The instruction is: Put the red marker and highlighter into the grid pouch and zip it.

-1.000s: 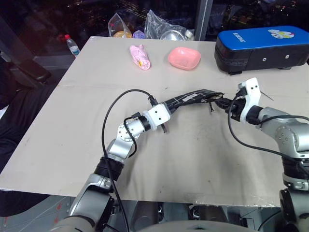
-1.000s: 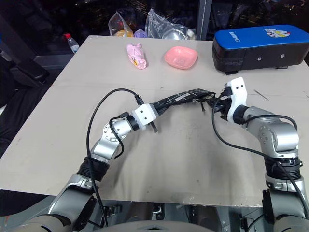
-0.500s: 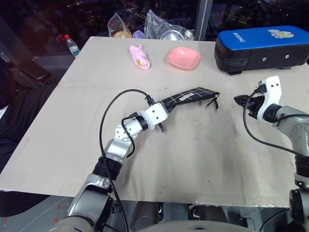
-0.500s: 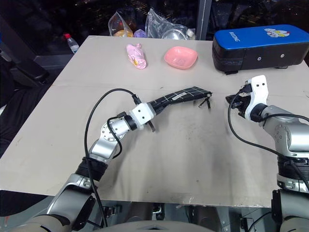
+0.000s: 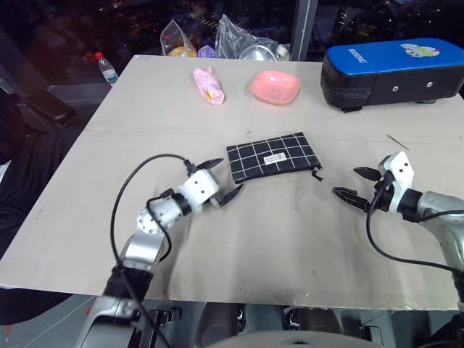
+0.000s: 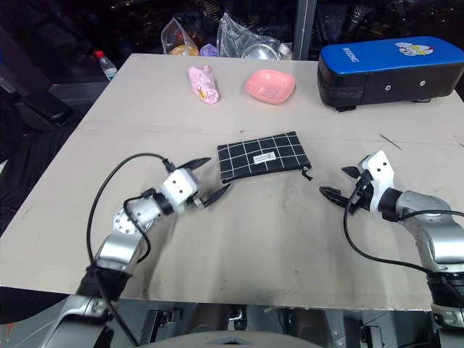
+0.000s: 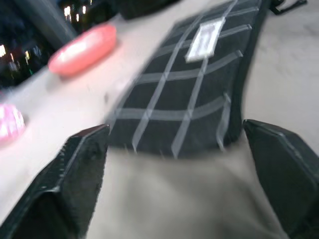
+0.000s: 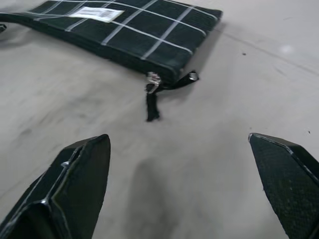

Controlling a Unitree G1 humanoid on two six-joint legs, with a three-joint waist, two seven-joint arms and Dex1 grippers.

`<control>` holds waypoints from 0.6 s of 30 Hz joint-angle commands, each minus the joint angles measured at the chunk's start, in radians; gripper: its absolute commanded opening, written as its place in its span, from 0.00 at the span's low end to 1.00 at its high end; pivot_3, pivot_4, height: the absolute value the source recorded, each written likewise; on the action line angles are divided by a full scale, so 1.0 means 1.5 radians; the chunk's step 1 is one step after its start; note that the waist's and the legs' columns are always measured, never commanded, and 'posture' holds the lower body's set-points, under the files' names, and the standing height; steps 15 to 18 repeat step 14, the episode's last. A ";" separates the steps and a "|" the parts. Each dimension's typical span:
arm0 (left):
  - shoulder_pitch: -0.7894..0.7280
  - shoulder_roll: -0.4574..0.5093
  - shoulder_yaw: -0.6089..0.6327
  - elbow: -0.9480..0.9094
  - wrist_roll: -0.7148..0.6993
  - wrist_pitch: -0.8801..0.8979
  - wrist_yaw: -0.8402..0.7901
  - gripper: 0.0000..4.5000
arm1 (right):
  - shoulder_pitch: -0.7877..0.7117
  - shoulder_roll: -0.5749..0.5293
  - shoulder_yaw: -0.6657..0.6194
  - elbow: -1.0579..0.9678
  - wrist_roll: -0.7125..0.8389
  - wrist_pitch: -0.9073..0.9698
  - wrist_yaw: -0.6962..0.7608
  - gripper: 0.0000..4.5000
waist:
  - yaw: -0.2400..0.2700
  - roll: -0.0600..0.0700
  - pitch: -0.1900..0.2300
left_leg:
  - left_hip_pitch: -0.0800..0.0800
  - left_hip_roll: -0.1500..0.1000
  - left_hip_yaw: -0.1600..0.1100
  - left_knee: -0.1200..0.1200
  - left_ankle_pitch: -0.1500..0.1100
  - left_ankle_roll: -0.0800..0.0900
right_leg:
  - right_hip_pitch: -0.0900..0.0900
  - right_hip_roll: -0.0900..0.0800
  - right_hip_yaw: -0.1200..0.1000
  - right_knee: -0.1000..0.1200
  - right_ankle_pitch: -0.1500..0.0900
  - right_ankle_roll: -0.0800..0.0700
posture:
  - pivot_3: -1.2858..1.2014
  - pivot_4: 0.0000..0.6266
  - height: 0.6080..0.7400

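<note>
— So, where is the grid pouch (image 5: 272,157)?

— Flat on the table (image 5: 304,239), close to its middle, zipped along the long edge, with its white label facing up. The black zipper pull (image 8: 152,102) trails off the pouch's corner at about four o'clock and lies on the bare tabletop.

— And the left gripper (image 5: 217,181)?

— Its two black fingers are spread wide and hold nothing. It sits at roughly eight o'clock from the pouch, just beside the short end. In the left wrist view the pouch's edge lies between the fingertips (image 7: 82,149) without touching either one.

— The right gripper (image 5: 355,185)?

— Also spread wide and empty, at about four o'clock from the pouch, a little apart from it. The right wrist view looks between its fingers at the zipper pull, which lies clear of both.

— Anything else on the table?

— At the far edge, around twelve o'clock from the pouch, a pink bowl (image 5: 275,87); at eleven o'clock a pink wrapped item (image 5: 210,85); at one o'clock a big blue-and-black case (image 5: 395,70). Behind the bowl sit some clear plastic bags (image 5: 239,40).
</note>
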 commanded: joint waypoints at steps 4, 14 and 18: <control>0.152 0.049 0.075 -0.218 -0.137 0.203 -0.022 0.99 | 0.042 -0.007 -0.054 0.111 -0.006 -0.183 0.082 1.00 | 0.004 0.000 0.001 | 0.000 0.000 0.000 0.000 0.000 0.000 | 0.000 0.000 0.000 0.000 0.000 0.000 | 0.52 0.24 0.61; 0.205 0.048 0.098 -0.286 -0.151 0.267 0.010 0.99 | 0.012 -0.023 -0.084 0.269 0.039 -0.254 0.219 1.00 | 0.006 0.000 0.000 | 0.001 0.000 0.000 0.001 0.000 0.000 | 0.001 0.000 0.000 0.000 0.000 -0.001 | 0.52 0.24 0.61; 0.205 0.048 0.098 -0.286 -0.151 0.267 0.010 0.99 | 0.012 -0.023 -0.084 0.269 0.039 -0.254 0.219 1.00 | 0.006 0.000 0.000 | 0.001 0.000 0.000 0.001 0.000 0.000 | 0.001 0.000 0.000 0.000 0.000 -0.001 | 0.52 0.24 0.61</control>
